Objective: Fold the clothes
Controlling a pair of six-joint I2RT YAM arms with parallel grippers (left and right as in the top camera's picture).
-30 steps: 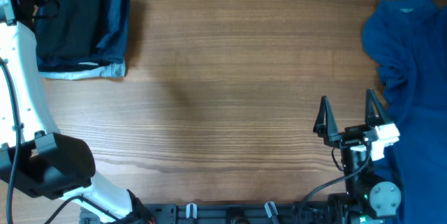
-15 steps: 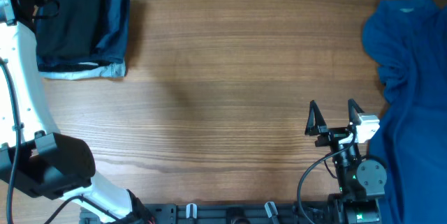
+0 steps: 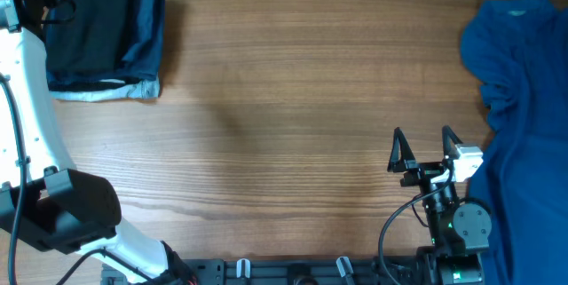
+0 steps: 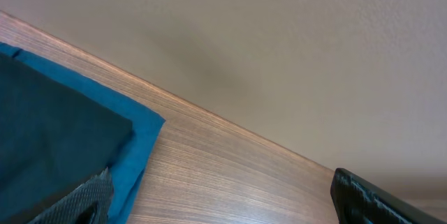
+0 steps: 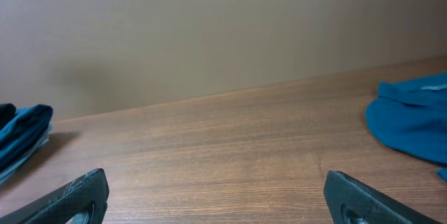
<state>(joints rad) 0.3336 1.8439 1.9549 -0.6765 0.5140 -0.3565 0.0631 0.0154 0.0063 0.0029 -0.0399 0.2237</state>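
Scene: A wooden table seen from above, with clothes lying at two of its edges.
Loose garment: A bright blue shirt lies in a crumpled, unfolded heap at the 3 o'clock edge. It runs from about 2 o'clock down toward 5 o'clock, and part of it is cut off by the frame.
Finished work: A folded pile sits squared at 10 o'clock, with a dark garment on top, blue beneath it and a pale layer showing along its near edge.
My right gripper: It is at 5 o'clock near the table's front edge and points toward 12. My fingers are spread wide with nothing between them. The blue shirt is just beside me at my 3 o'clock, not touching.
My left gripper: It is up at 10 to 11 o'clock by the folded pile. My wrist camera shows both fingertips far apart and empty, with the pile's corner under one of them.
How the shirt should handle: I judge it soft, light and limp. It should sag and bunch when lifted, may slide easily on the smooth wood, and is not fragile.
Where to take hold: I cannot pick out the collar, sleeves or hem in the heap. I would pinch the edge nearest me, draw it toward the table's centre, then spread it flat.
Risk: I could catch several layers in one pinch.
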